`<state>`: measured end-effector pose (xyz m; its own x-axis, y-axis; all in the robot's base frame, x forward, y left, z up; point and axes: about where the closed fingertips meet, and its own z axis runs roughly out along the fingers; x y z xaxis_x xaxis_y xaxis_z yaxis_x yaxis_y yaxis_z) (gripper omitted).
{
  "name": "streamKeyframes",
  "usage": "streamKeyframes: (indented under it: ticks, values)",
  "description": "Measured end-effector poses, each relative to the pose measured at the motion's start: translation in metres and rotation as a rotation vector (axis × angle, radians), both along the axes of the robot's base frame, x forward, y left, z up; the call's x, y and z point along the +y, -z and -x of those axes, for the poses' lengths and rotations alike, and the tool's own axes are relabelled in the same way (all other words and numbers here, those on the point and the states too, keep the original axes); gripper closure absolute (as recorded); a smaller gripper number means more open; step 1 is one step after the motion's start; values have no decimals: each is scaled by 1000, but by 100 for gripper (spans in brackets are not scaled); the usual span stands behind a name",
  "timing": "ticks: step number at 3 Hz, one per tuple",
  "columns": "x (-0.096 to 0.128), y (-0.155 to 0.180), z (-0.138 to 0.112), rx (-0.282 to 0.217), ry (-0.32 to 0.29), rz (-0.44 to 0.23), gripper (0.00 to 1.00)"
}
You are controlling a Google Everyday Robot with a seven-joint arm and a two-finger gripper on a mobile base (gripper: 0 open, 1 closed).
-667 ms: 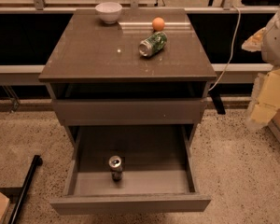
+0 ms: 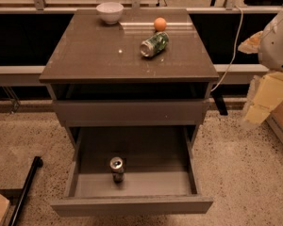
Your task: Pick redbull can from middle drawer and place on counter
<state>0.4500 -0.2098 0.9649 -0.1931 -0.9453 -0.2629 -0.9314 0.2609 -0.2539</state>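
Observation:
The redbull can stands upright on the grey floor of the pulled-out middle drawer, near its front and left of centre. The can's silver lid faces up. The counter is the glossy brown top of the cabinet above the drawer. My gripper hangs at the right edge of the view, beside the cabinet and higher than the counter. It is well away from the can, and nothing shows in it.
A green-patterned can lies on its side on the counter, with an orange ball behind it and a white bowl at the back left. A closed drawer front sits above the open one. A black pole lies on the floor at the left.

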Motion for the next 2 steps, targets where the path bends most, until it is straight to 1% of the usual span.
streamKeyframes:
  ticks: [1,2]
  values:
    - [8,23,-16,-28,-27,-82,0]
    - [9,19,-18,-44,-26,-83,0]
